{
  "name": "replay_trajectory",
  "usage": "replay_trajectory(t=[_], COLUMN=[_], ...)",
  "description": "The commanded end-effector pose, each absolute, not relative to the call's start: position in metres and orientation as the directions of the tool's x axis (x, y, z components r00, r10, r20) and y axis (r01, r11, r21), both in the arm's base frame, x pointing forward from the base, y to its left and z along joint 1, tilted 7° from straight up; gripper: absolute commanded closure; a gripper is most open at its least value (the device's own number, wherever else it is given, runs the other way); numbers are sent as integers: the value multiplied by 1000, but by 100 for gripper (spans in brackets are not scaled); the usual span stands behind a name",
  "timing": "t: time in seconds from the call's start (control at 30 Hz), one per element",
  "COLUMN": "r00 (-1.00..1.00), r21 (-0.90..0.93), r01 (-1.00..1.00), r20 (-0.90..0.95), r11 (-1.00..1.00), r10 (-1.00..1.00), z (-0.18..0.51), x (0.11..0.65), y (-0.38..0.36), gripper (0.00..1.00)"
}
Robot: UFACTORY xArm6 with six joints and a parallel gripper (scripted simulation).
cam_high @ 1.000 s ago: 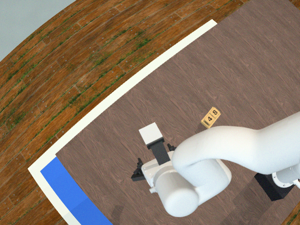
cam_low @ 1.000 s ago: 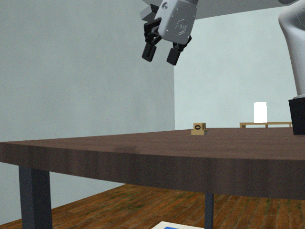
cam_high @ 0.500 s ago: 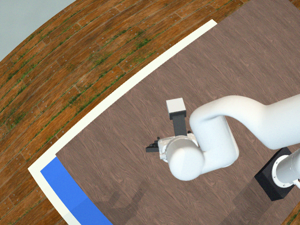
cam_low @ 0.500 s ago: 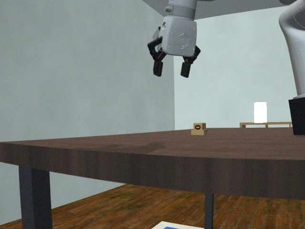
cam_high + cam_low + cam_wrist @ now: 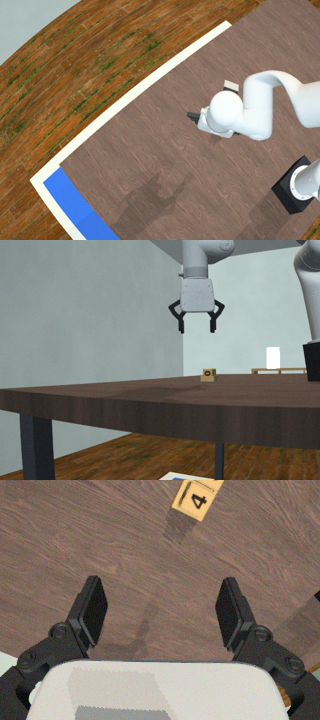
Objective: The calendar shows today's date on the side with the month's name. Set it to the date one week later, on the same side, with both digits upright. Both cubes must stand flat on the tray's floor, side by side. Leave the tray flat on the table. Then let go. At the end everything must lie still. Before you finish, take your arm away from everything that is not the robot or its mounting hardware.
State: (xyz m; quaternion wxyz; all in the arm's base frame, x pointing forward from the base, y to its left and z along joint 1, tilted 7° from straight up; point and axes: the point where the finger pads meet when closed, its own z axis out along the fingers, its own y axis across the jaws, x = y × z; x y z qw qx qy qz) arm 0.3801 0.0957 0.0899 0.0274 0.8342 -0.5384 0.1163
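Exterior view has the small tan calendar, a low tray with digit cubes [image 5: 208, 378] [image 5: 186, 512], standing on the brown wood-grained bench [image 5: 160, 116] [image 5: 155, 420] [image 5: 125, 530], well below the black two-fingered gripper [image 5: 214, 125] [image 5: 196, 332] [image 5: 161, 591]. One narrow end of the calendar is turned toward that camera, with a dark 0 lying on its side on the tan cube face [image 5: 207, 373] above the tray's end wall; the long side falls away to the right, so foreshortened that its markings can't be read. From the wrist, the long axis slants from lower left to upper right and runs out past the top edge of the picture. The nearer cube's upward face [image 5: 198, 501] carries a 4 set askew to the picture, and only a corner of the next tan face shows beyond it. From above, the white arm [image 5: 258, 113] [image 5: 193, 255] and its gripper cover nearly all of the calendar, so its heading is best judged from the other two views. The gripper is spread wide with nothing between its fingers, which point down at the bench, well apart from the calendar. I can't make out the month's name in any view.
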Motion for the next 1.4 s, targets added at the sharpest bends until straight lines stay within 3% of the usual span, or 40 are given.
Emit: replay_trajectory(t=[0.0, 0.3, 1.0, 1.37], r00=[270, 22, -13, -320], r21=[-98, -125, -126, -125], r01=[-954, -992, -992, -939], r20=[137, 25, 18, -21], r11=[-284, -25, 10, 320], r10=[-953, -999, -1000, -947], z=[87, 81, 80, 66], x=[376, 364, 362, 330], y=[67, 19, 21, 66], gripper=[0, 0, 0, 0])
